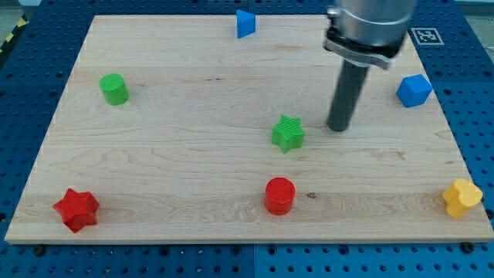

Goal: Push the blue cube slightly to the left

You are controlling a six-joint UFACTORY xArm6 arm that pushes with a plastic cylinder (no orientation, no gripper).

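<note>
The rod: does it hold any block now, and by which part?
Nothing is held. My tip stands free on the board, between the green star and the blue cube.

1. A green cylinder stood at upper left.
2. A green star sat near the board's centre.
3. A red star occupied the lower left corner.
4. A red cylinder stood at bottom centre.
5. A yellow block lay lower right.
6. A small blue block rested at the wooden board's top edge.

No readable words or numbers; a black-and-white square marker sits just beyond the counter's top right corner.
</note>
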